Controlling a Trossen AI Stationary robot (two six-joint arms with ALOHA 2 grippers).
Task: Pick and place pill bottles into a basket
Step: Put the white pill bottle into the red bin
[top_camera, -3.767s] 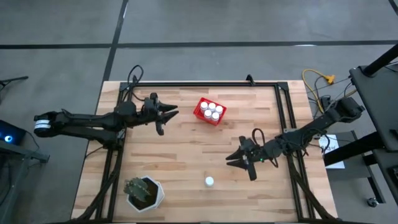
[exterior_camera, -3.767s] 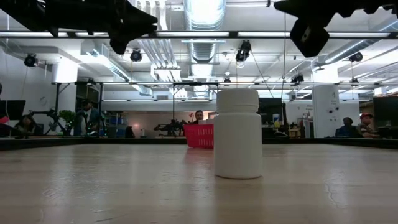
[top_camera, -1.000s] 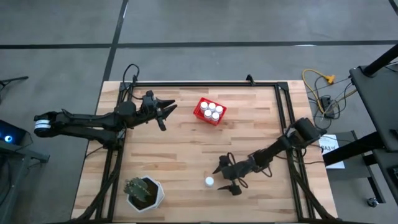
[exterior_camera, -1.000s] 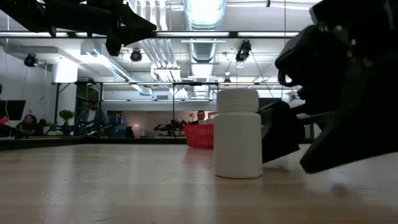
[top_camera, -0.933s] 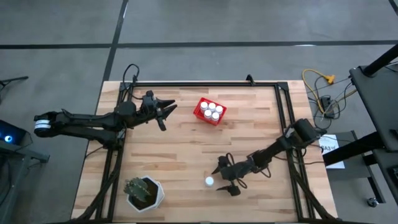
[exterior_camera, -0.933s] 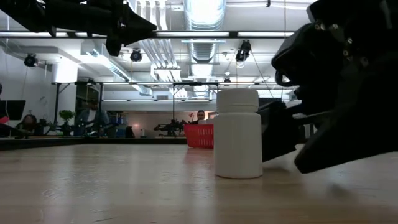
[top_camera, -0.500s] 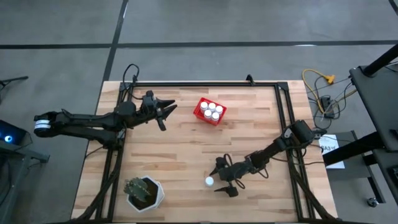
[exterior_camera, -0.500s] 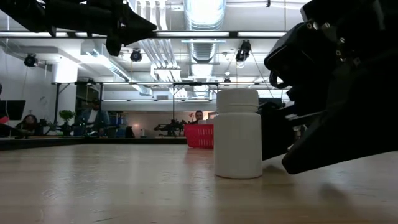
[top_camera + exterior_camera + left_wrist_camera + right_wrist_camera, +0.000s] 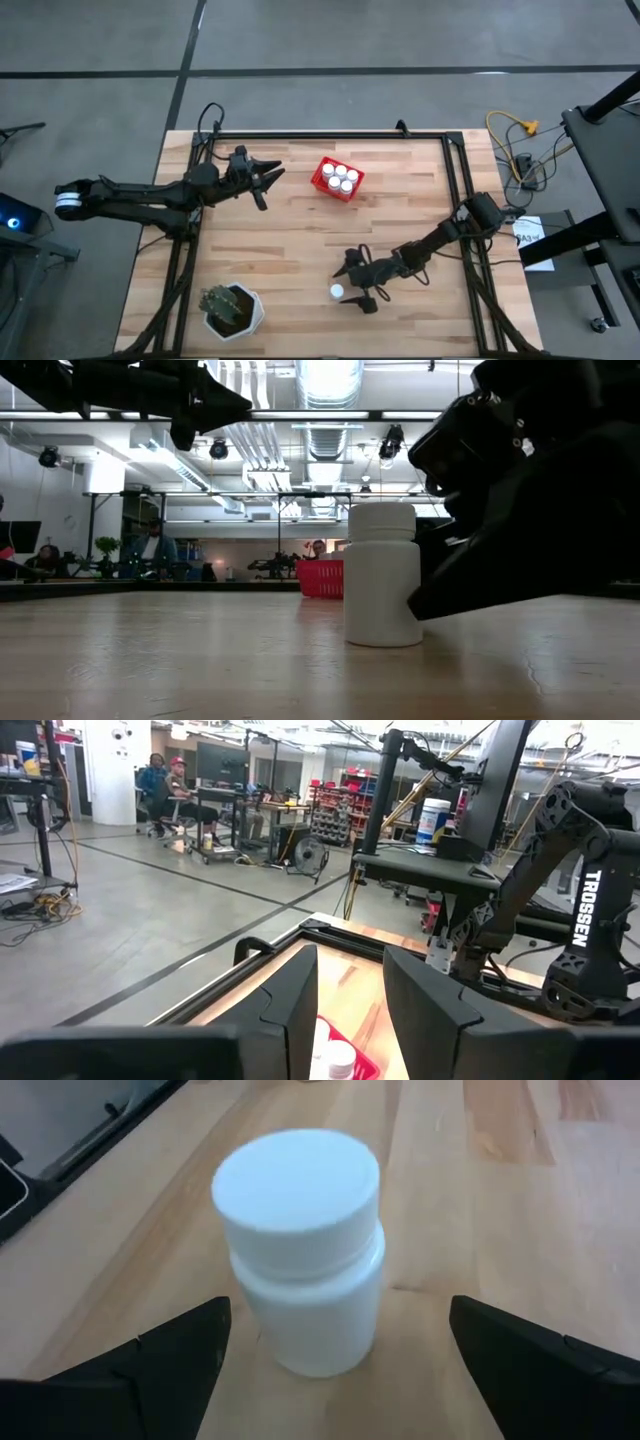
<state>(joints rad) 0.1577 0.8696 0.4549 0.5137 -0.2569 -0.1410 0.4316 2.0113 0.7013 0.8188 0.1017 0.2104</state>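
One pill bottle (image 9: 337, 292) stands upright and alone on the wooden counter (image 9: 300, 240), near its front edge and well apart from the red basket (image 9: 336, 179), which sits toward the back and already holds five white-capped bottles packed together. The right gripper (image 9: 352, 285) is low at the counter with its fingers spread wide, one on each side of the lone bottle; in the right wrist view the bottle (image 9: 300, 1250) sits nearer the left of the two dark fingers (image 9: 150, 1355), with a clear gap only on the right, so nothing is pinched yet. The low view shows the same bottle (image 9: 381, 575) upright with the dark mass of the arm just beside it. The step in hand looks like the approach to the last pick. The next move probably calls for a slight advance so the fingers flank the bottle's body below the cap, then an even squeeze that does not tip it, a lift, and a carry to the basket's one free spot. The left gripper (image 9: 268, 176) waits above the counter's back left area, its fingers nearly closed and holding nothing. A white plant pot (image 9: 233, 310) sits at the front left corner.
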